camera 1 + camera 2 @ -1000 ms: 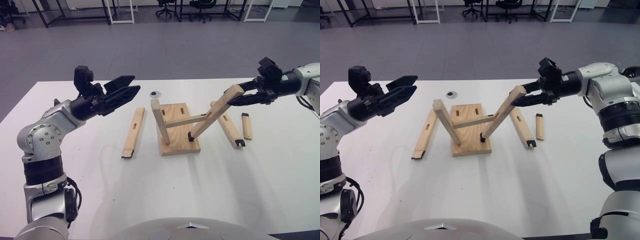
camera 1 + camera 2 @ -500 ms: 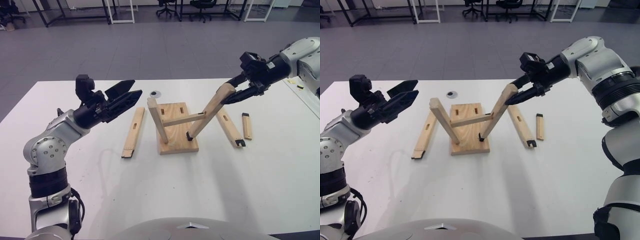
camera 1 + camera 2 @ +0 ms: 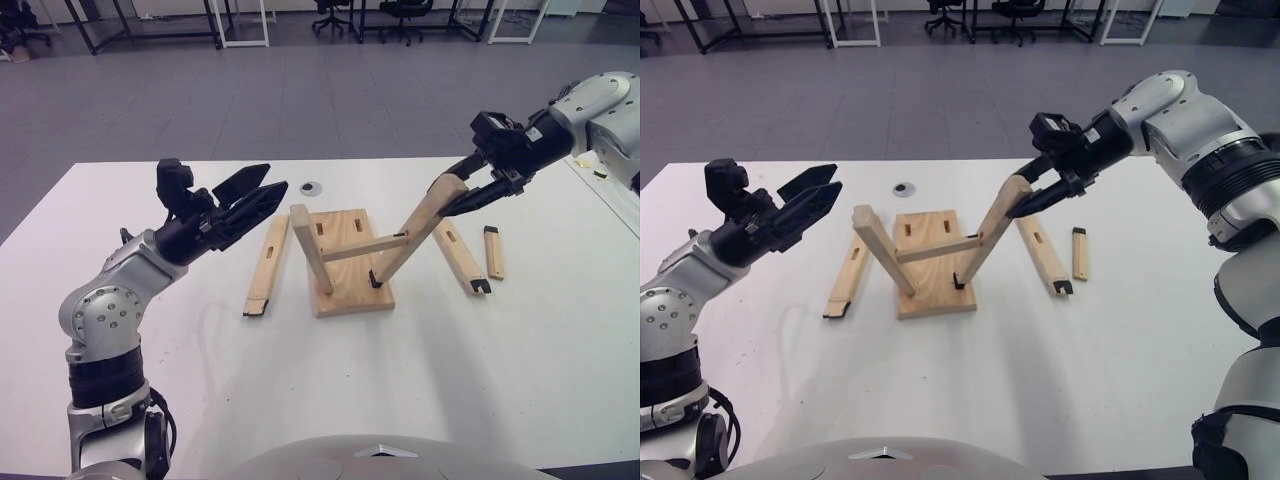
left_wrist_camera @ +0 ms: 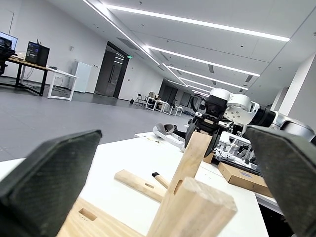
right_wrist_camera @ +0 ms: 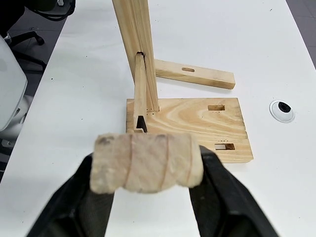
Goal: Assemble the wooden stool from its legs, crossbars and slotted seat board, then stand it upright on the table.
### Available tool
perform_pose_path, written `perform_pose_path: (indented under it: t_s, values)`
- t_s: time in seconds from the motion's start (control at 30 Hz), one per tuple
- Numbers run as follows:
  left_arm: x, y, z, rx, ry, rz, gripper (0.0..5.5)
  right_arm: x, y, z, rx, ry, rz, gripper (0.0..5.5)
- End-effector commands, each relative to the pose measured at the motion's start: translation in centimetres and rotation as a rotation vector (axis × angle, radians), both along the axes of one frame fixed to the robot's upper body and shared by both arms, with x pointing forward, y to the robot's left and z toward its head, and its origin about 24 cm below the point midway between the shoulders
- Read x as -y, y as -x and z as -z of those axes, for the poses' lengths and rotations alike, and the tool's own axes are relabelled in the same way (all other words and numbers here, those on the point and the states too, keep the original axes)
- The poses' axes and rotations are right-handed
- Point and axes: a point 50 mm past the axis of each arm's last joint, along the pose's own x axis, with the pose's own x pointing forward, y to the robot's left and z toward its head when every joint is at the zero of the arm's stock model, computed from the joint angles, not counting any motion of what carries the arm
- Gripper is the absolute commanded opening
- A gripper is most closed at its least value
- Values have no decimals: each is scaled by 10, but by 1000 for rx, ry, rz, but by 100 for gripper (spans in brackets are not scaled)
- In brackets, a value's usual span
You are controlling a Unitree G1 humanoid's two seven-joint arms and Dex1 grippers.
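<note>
The slotted seat board [image 3: 352, 285] lies flat on the white table [image 3: 300, 380]. Over it stand two legs joined by a crossbar [image 3: 355, 247]: the left leg [image 3: 312, 252] and the right leg [image 3: 412, 230], both leaning. My right gripper [image 3: 462, 192] is shut on the right leg's top end [image 5: 147, 168], its fingers [image 5: 81, 197] pressed on either side. My left gripper [image 3: 250, 192] hangs open just left of the left leg's top [image 4: 197, 207], apart from it, with its fingers [image 4: 49, 187] spread wide.
A loose leg [image 3: 266, 264] lies left of the board. Another loose leg [image 3: 458, 256] and a short crossbar [image 3: 493, 252] lie to the right. A round cable grommet [image 3: 311, 186] sits behind the board. The front half of the table is bare.
My right gripper has carried the leg frame a little to the left, and the seat board has shifted and turned with it. My left gripper has come closer to the left leg.
</note>
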Motion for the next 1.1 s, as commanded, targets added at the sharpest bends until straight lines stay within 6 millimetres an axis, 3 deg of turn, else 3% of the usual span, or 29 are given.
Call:
perform_pose_path:
  t_s: [0.03, 0.53, 0.8, 1.1]
  values:
    - [2, 2, -2, 13, 0, -21, 540, 2, 8, 15, -24, 46, -59, 207]
    - [-1, 0, -6, 29, -18, -79, 540, -3, 20, 25, 13, -30, -133, 207]
    - [2, 3, -1, 24, -15, -94, 540, -13, 13, 20, 17, 18, -128, 207]
    - [3, 1, -1, 25, -17, -101, 540, -22, 20, 43, -36, 36, -190, 207]
